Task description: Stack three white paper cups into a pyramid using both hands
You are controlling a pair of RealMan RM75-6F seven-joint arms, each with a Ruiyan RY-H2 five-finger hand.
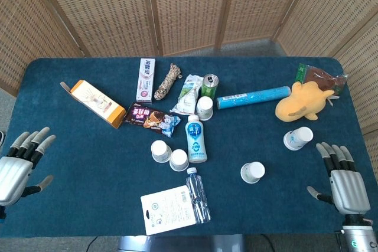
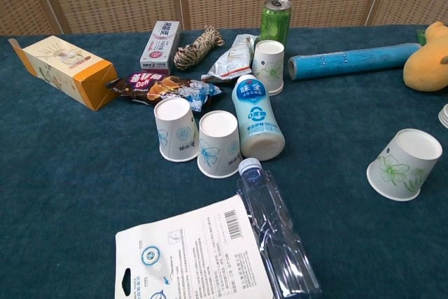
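Several white paper cups with a blue or green flower print stand on the blue tablecloth. Two of them [image 1: 159, 150] [image 1: 178, 159] stand side by side at the centre, seen closer in the chest view as a left cup [image 2: 175, 129] and a right cup [image 2: 218, 143]. A third cup [image 1: 204, 107] [image 2: 269, 66] is behind them by the green can. Two more cups [image 1: 253, 172] [image 1: 298, 138] stand at the right. My left hand [image 1: 18, 166] hovers at the near left edge, fingers spread, holding nothing. My right hand [image 1: 342, 184] is at the near right edge, fingers apart and empty. Neither hand shows in the chest view.
A white milk bottle [image 1: 195, 138] lies right of the centre cups, with a clear water bottle [image 1: 198, 195] and a white blister card [image 1: 168, 209] in front. An orange box [image 1: 94, 103], a snack pack [image 1: 147, 117], a toothpaste box, rope, a can, a blue tube [image 1: 254, 97] and a yellow plush toy [image 1: 304, 103] lie further back.
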